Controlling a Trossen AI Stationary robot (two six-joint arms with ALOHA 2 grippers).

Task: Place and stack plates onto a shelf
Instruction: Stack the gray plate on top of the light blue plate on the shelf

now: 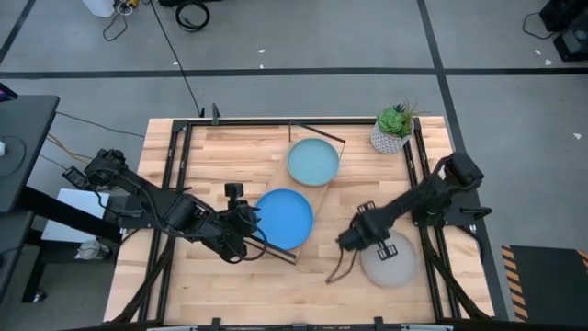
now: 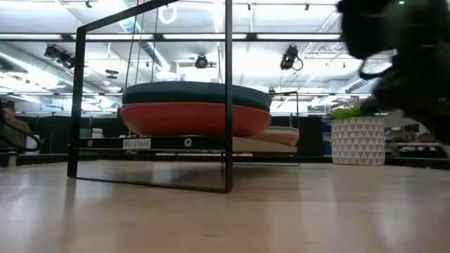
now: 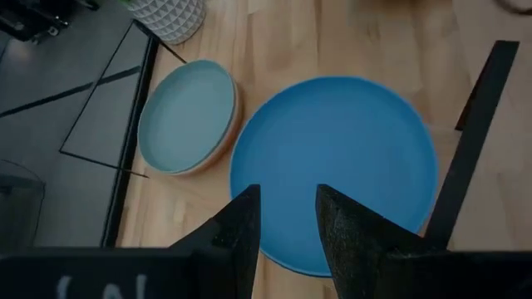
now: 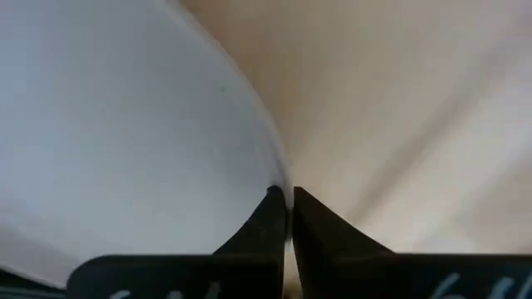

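Here the shelf (image 2: 184,143) label reads "SHELF", lying diagonal; right end effector (image 4: 288,196) grips the grey plate (image 1: 390,260) rim, left end effector (image 3: 288,205) is released.

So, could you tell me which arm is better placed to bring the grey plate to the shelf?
The right. Its gripper is shut on the grey plate's rim, beside the shelf. The left gripper hangs open over the bright blue plate.

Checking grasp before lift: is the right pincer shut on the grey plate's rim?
Shut on it. In the right wrist view the right pincer has its fingertips pinched on the grey plate edge; the plate lies on the table, off the shelf.
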